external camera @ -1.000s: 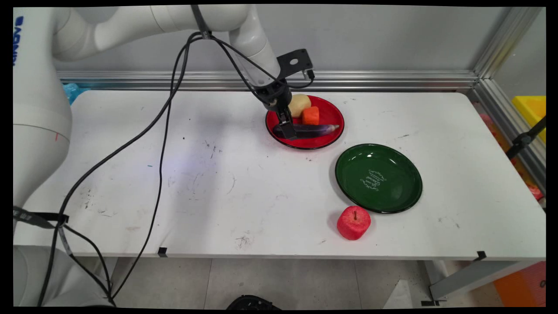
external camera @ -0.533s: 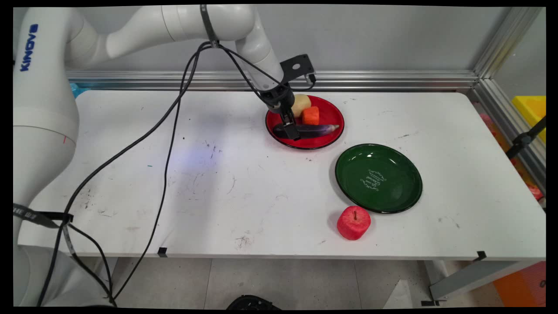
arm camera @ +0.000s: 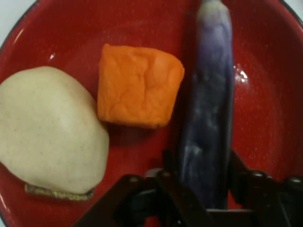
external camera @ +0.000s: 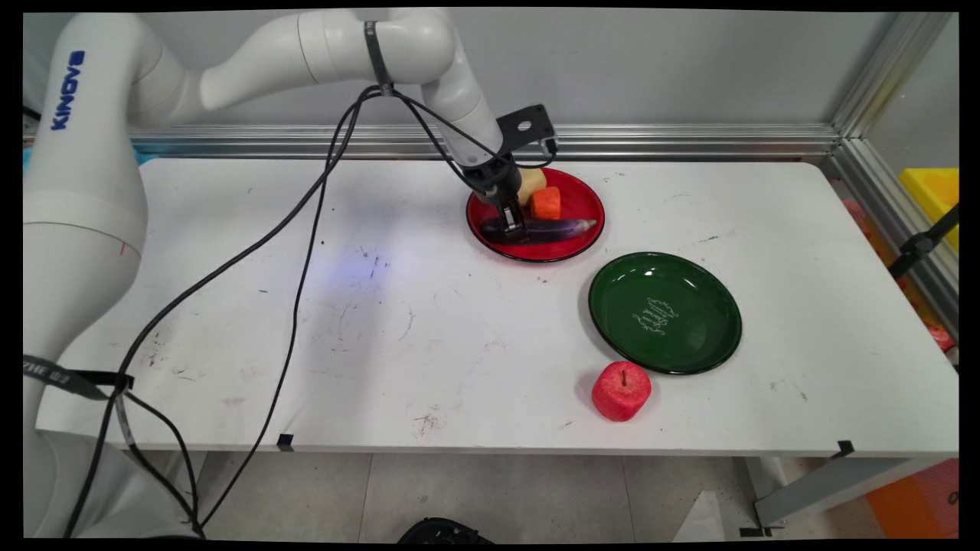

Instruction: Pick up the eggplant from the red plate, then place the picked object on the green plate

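Jaws of the gripper (arm camera: 204, 177) stand one on each side of the eggplant's (arm camera: 208, 109) thick end, closed against it; the main view shows only the fingers reaching down onto the eggplant (external camera: 547, 227) inside the red plate (external camera: 586, 207), near the table's (external camera: 383, 321) far edge at its middle.

From left to right in the hand view: a pale potato (arm camera: 47, 130) at the plate's left, touching an orange block (arm camera: 138, 85) beside it, then the purple eggplant, with bare red plate (arm camera: 265, 109) beyond. This view alone shows the grip and the contact between potato and block. The main view alone shows a green plate (external camera: 664, 312) to the right of the red one, nearer the front edge, and a red apple (external camera: 621, 390) just beside the green plate's front rim.

The eggplant's long axis lies parallel to the table's far edge; its pale, tapered tip points toward the right edge, the thick end toward the left.
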